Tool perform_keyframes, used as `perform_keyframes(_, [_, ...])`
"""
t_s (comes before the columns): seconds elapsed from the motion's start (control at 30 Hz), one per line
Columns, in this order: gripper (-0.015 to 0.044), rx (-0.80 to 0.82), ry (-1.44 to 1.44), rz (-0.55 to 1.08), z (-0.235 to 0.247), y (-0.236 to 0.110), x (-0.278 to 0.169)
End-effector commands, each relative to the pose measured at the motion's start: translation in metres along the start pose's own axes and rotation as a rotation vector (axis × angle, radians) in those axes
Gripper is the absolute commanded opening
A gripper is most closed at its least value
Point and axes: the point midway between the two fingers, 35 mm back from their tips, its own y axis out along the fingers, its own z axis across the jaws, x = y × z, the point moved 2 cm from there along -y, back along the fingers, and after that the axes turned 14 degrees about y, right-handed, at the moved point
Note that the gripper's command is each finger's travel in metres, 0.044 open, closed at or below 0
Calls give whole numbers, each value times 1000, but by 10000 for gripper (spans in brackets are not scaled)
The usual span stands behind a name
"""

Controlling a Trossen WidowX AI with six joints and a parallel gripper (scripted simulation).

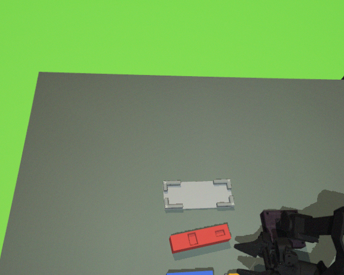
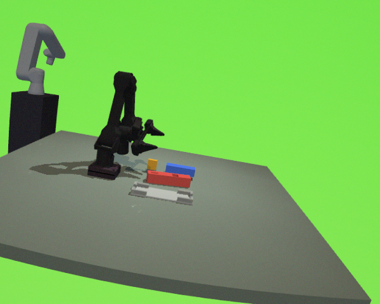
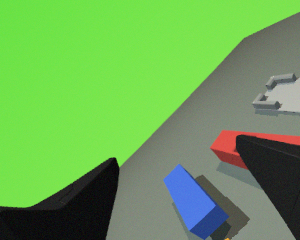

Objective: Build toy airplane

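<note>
The red fuselage (image 1: 206, 239) (image 2: 168, 179) (image 3: 223, 146) lies on the table beside the jig, slightly angled, its two sockets facing up. The grey jig cradle (image 1: 198, 194) (image 2: 161, 193) (image 3: 292, 95) holds nothing. The blue wing (image 1: 190, 272) (image 2: 179, 170) (image 3: 192, 200) lies on the other side of the fuselage from the jig; its tab is mostly hidden. The orange tail fin (image 1: 233, 274) (image 2: 152, 164) stands near the wing, mostly cut off in the top view. My gripper (image 1: 237, 258) (image 2: 160, 140) (image 3: 177, 154) is open and empty, raised above the table on the arm-base side of the parts.
The arm's base (image 2: 104, 171) stands on the table (image 1: 101, 142) (image 2: 216, 235) near the parts. Behind the table, a grey robot arm (image 2: 26, 52) stands on a black pedestal (image 2: 31, 121). The table's far edge shows in the wrist view.
</note>
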Motion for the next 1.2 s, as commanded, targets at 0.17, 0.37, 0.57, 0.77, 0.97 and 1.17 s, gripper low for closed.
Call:
perform_keyframes(0.17, [440,-234,493,-263,-18,18,16])
perform_keyframes(0.37, [440,-432,1326,-886,-47,35,31])
perform_keyframes(0.57, [440,-315,2044,-1693,-59,49,32])
perform_keyframes(0.77, [440,64,2438,-2523,-53,79,36])
perform_keyframes(0.97, [440,676,2415,-3280,-37,111,49])
perform_keyframes(1.17, [440,1298,2012,-3803,-24,134,66])
